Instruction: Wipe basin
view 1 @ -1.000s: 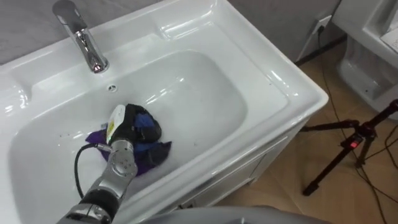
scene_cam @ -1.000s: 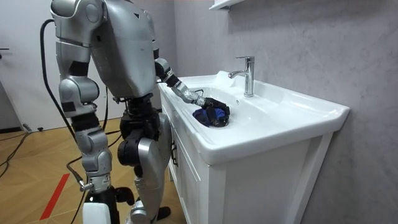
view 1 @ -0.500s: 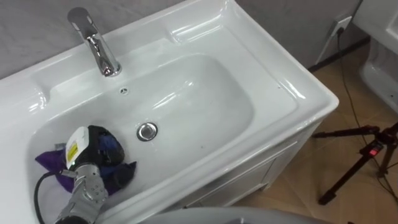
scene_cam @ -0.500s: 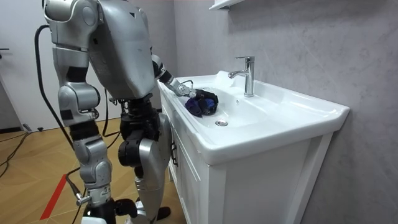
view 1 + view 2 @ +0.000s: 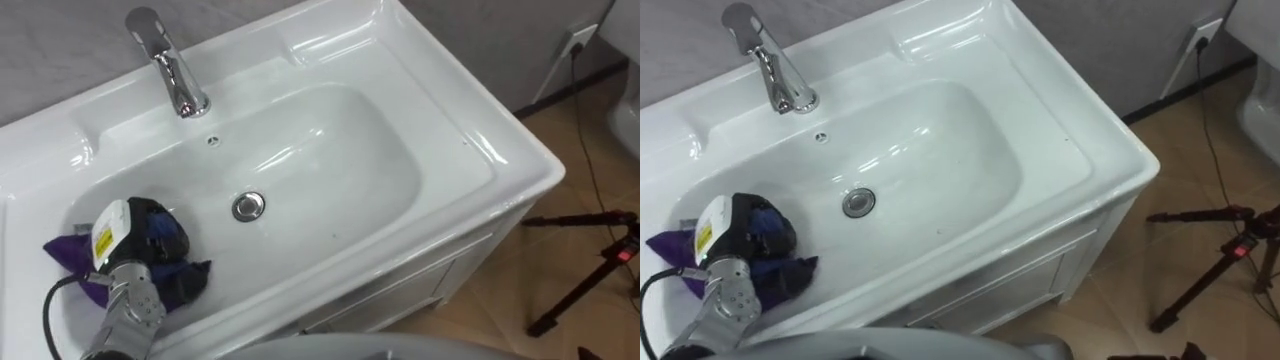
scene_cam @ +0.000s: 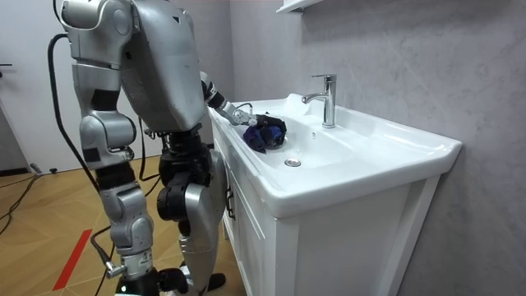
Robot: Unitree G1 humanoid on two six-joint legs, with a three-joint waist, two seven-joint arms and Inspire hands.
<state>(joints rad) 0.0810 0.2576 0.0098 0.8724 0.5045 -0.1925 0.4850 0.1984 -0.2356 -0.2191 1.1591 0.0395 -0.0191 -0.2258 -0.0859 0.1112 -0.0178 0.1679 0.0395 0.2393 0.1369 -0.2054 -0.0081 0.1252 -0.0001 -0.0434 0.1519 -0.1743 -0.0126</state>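
Down at the left end of the white basin (image 5: 470, 150), the robot's left hand (image 5: 152, 235) curls its fingers over a bunched purple-blue cloth (image 5: 66, 256). It presses the cloth to the basin floor, seemingly as a wiping pad. The drain (image 5: 249, 206) lies just right of it, and the tap (image 5: 175, 72) stands on the far rim.

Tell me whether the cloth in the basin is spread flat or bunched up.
Bunched: the purple cloth sits crumpled under the left hand.
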